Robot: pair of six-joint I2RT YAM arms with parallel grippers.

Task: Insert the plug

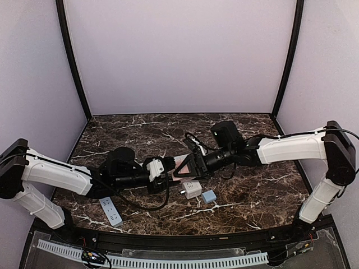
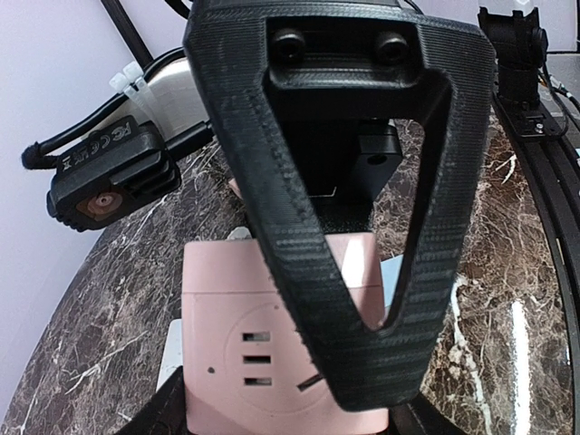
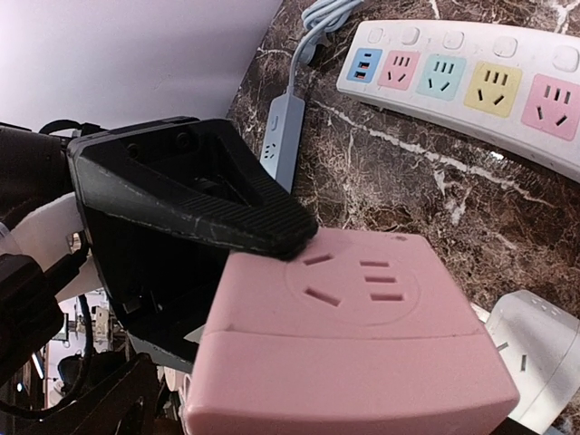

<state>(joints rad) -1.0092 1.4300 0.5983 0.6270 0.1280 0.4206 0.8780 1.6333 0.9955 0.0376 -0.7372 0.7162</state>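
Pink cube adapter (image 3: pixel 362 344), held over the surface (image 1: pixel 252 196) at mid-table, is pinched by the left fingers (image 3: pixel 208 208). The right fingers (image 2: pixel 299 272) stand spread around it (probably a handover, freeing its plug side for insertion).

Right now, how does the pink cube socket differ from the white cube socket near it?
Colour: the pink plastic cube socket is pink, the white plastic cube socket white. Pose: the pink one sits between black jaws; the white one lies free on the marble table. Both are cubes with slots.
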